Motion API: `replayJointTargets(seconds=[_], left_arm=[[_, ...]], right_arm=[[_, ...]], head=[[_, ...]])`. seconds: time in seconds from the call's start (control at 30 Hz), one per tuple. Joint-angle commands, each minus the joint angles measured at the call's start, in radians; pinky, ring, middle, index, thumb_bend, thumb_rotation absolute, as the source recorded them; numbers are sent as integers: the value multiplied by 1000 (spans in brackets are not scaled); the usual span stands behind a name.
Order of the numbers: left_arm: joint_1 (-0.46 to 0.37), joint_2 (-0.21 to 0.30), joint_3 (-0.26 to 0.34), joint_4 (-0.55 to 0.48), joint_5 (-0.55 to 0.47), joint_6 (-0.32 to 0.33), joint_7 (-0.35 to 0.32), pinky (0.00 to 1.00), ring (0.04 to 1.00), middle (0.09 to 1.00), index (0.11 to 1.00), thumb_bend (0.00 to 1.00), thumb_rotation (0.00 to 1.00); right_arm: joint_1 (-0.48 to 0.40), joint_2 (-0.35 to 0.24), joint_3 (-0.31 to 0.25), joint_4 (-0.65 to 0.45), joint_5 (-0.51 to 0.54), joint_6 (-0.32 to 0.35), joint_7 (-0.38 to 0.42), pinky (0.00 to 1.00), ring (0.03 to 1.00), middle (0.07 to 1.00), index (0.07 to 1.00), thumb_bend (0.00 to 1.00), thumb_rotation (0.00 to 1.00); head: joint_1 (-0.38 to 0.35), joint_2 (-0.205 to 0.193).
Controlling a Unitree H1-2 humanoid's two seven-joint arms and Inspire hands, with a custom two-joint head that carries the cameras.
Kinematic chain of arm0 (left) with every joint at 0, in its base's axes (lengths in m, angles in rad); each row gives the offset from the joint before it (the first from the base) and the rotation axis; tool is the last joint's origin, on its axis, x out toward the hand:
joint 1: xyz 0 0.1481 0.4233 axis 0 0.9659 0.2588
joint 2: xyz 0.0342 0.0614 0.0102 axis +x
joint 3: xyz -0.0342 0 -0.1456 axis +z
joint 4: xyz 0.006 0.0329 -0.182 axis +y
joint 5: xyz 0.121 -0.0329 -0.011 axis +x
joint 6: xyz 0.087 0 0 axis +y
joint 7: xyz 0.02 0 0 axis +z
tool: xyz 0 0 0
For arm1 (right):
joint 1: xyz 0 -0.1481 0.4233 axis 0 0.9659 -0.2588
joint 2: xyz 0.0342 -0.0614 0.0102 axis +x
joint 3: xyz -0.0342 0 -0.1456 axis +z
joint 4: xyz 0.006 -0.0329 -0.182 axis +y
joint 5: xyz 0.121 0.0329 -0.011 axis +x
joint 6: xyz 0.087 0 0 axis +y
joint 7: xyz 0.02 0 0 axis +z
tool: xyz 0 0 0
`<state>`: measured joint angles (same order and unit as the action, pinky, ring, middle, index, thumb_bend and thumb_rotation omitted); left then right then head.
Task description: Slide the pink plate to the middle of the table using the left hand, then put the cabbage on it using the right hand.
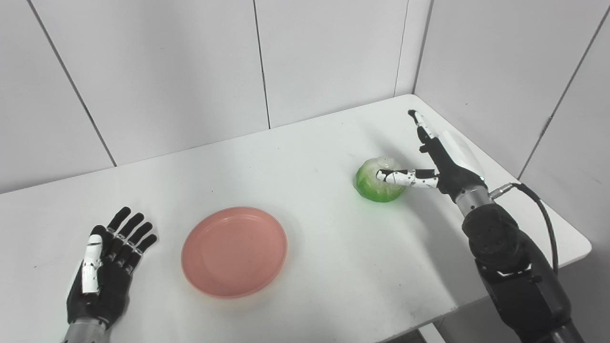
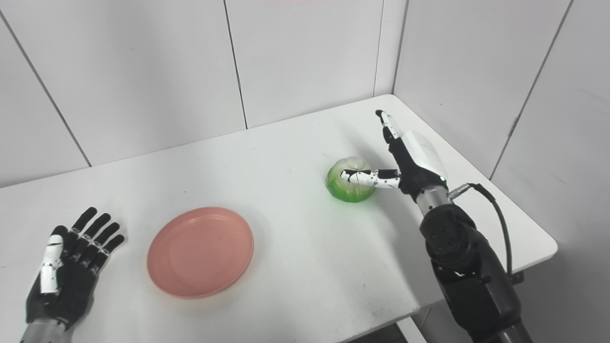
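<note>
The pink plate (image 1: 234, 251) lies flat on the white table (image 1: 310, 267), left of the middle and near the front edge. My left hand (image 1: 107, 267) lies open on the table to the left of the plate, apart from it, fingers spread. The green cabbage (image 1: 379, 180) sits on the right half of the table. My right hand (image 1: 436, 159) is open just right of the cabbage, fingers stretched out toward the back. Its thumb crosses in front of the cabbage's top; I cannot tell if it touches.
White panel walls (image 1: 190, 71) close off the back and right sides of the table. The table's right corner (image 1: 579, 247) and front edge lie near my right arm (image 1: 514, 267). A black cable (image 1: 543, 214) loops beside the right forearm.
</note>
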<state>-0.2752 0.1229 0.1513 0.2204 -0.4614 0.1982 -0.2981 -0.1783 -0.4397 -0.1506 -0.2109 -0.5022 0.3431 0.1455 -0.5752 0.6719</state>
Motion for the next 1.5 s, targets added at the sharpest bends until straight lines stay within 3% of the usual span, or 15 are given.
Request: replayJointTargets(seconds=[0.0, 0.23, 0.7, 0.77, 0.8, 0.83, 0.87, 1.0, 1.07, 1.47], left_arm=[[-7, 15, 3, -1, 0, 29, 4, 796, 820, 831, 822, 473, 852], [-7, 23, 9, 13, -13, 35, -10, 804, 829, 839, 828, 484, 806], [-8, 30, 19, 33, -35, 46, -25, 742, 778, 798, 790, 474, 807], [-9, 31, 21, 35, -37, 51, -24, 748, 787, 806, 797, 475, 801], [-9, 33, 21, 37, -38, 51, -27, 746, 785, 805, 797, 472, 800], [-9, 34, 21, 40, -38, 47, -31, 746, 785, 805, 797, 471, 800], [-8, 34, 20, 37, -36, 47, -31, 737, 776, 797, 790, 466, 804], [-7, 36, 20, 37, -36, 46, -30, 746, 779, 798, 791, 465, 803], [-8, 36, 20, 42, -36, 46, -29, 756, 784, 801, 797, 466, 800], [-4, 32, 19, 19, -36, 62, -21, 736, 782, 801, 790, 463, 798]], right_arm=[[-49, -43, 1, 11, 7, -27, -10, 854, 973, 1000, 1000, 1000, 556], [-69, -76, 16, 83, 23, -37, -20, 854, 976, 1000, 1000, 1000, 542], [-129, -135, 79, 198, 41, -54, -7, 907, 990, 1000, 1000, 1000, 518], [-139, -138, 95, 206, 47, -40, 8, 864, 974, 1000, 1000, 1000, 532], [-144, -135, 96, 211, 64, -34, 17, 746, 924, 1000, 1000, 1000, 512], [-149, -133, 99, 219, 75, -29, 25, 727, 915, 1000, 1000, 1000, 509], [-154, -130, 101, 227, 89, -34, 30, 626, 850, 1000, 1000, 1000, 509], [-166, -138, 130, 243, 92, -42, 50, 756, 939, 1000, 1000, 1000, 508], [-175, -146, 151, 247, 88, -30, 65, 896, 992, 1000, 1000, 1000, 544], [-206, -137, 203, 303, 106, -39, 93, 914, 997, 1000, 1000, 1000, 514]], head=[[-1, 2], [5, 15], [4, 30], [5, 34], [6, 37], [6, 37], [7, 39], [8, 43], [7, 44], [15, 52]])
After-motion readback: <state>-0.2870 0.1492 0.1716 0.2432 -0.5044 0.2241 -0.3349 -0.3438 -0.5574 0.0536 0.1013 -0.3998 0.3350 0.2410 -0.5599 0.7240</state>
